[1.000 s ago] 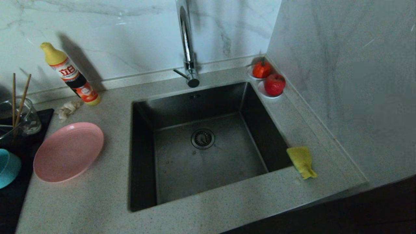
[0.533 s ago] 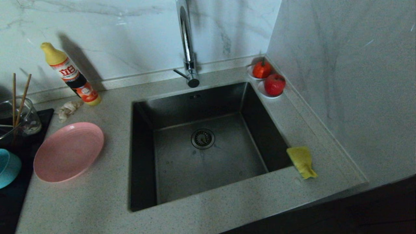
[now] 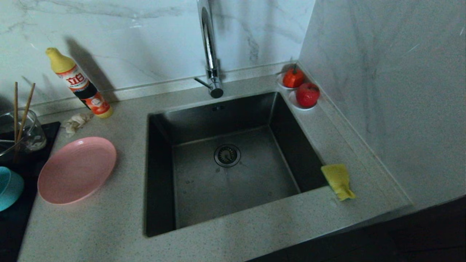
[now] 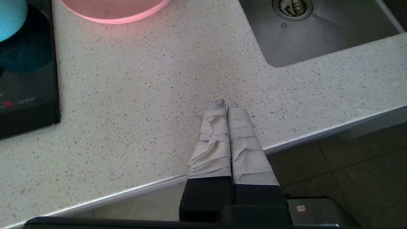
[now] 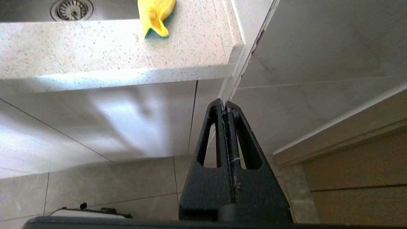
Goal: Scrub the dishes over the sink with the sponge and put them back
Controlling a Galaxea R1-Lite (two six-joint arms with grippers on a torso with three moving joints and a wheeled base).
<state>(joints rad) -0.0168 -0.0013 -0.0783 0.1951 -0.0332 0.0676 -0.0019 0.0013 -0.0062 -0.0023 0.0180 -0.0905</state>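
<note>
The pink plate (image 3: 76, 169) lies on the counter left of the sink (image 3: 233, 174). At the far left edge sits the teal bowl (image 3: 9, 187), and the chopsticks (image 3: 20, 109) stand in a glass cup (image 3: 25, 133). The yellow sponge (image 3: 338, 180) rests on the counter at the sink's right rim, also visible in the right wrist view (image 5: 155, 14). Neither arm shows in the head view. My left gripper (image 4: 226, 105) is shut and empty over the counter's front edge. My right gripper (image 5: 225, 105) is shut and empty, below the counter in front of the cabinet.
A detergent bottle (image 3: 78, 83) leans against the back wall beside a beige paper wad (image 3: 75, 122). Two red fruits (image 3: 307, 94) sit on white saucers at the back right corner. The chrome faucet (image 3: 209, 47) rises behind the sink. A black cooktop (image 4: 28, 79) lies at the left.
</note>
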